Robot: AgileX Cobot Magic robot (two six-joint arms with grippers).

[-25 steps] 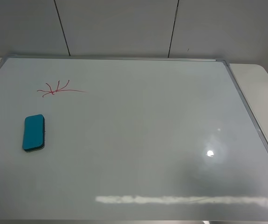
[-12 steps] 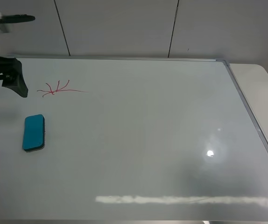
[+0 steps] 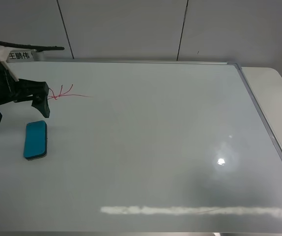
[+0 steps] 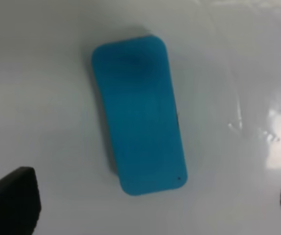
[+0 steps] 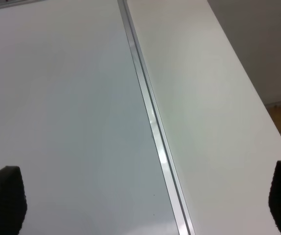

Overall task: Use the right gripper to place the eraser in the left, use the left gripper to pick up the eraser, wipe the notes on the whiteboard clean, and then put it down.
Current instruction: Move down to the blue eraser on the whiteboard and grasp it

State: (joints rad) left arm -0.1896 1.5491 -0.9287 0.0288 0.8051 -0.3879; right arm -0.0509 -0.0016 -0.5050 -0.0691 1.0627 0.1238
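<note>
The teal-blue eraser lies flat on the left part of the whiteboard. The red notes are just beyond it, partly hidden by my left gripper. That gripper is open and empty and hovers above the board, just behind the eraser. In the left wrist view the eraser lies between the spread black fingertips. My right gripper is open and empty over the board's right frame. It is out of the exterior view.
The board's silver frame runs along the right, with a white tabletop beyond it. A grey panelled wall stands behind. A white tag and a thin cable trail from the left arm.
My left arm has come in from the left edge and moved right and down toward the eraser, now covering part of the notes. The eraser has not moved.
</note>
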